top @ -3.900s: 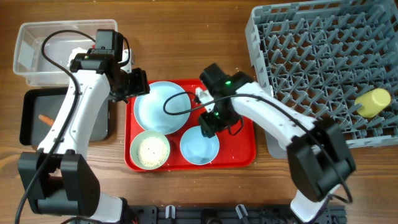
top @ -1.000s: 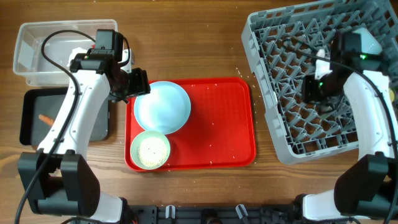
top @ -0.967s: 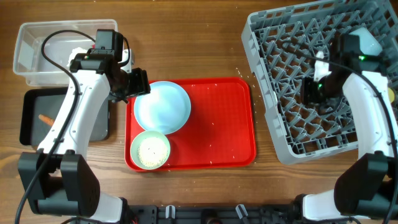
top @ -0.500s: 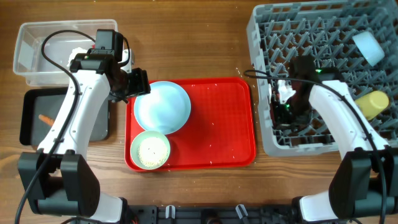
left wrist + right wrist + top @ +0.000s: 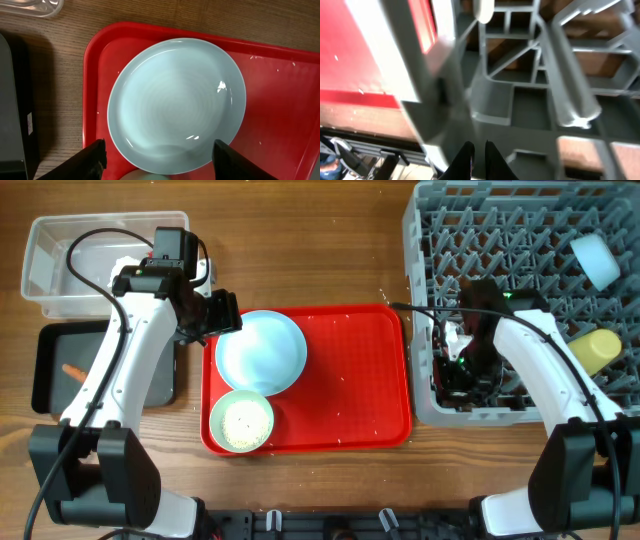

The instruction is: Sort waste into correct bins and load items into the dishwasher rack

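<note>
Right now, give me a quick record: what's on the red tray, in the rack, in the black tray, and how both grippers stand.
Red tray: light-blue plate, pale green bowl holding rice
Rack: light-blue bowl, yellow cup
Black tray: carrot stick
Left gripper: open, over the plate's edge
Right gripper: fingers close together, low in the rack's near-left corner
</note>
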`<action>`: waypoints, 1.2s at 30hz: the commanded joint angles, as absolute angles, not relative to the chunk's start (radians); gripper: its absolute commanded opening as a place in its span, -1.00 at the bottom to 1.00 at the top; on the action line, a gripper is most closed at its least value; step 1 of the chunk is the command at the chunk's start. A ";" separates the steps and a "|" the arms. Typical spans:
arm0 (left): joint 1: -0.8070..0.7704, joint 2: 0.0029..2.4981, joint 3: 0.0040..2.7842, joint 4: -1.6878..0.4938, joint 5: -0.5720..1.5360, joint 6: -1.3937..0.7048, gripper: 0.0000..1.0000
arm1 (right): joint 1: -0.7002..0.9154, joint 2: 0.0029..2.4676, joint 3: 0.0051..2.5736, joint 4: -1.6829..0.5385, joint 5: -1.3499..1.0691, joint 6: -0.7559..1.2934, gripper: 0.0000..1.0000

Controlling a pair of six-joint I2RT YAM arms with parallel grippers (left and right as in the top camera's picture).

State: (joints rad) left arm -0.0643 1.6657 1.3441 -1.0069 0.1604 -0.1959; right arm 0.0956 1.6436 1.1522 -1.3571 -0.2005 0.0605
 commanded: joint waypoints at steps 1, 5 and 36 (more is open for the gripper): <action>-0.059 1.649 1.347 -1.007 0.155 -0.190 0.36 | 0.099 1.645 1.147 -1.374 -0.219 0.081 -0.78; -0.059 1.649 1.347 -1.008 0.155 -0.190 0.35 | 0.099 1.645 1.147 -1.375 -0.220 0.082 -0.79; 0.040 1.623 1.347 -1.033 0.151 -0.191 0.48 | 0.247 1.647 1.575 -1.108 -0.385 0.054 0.09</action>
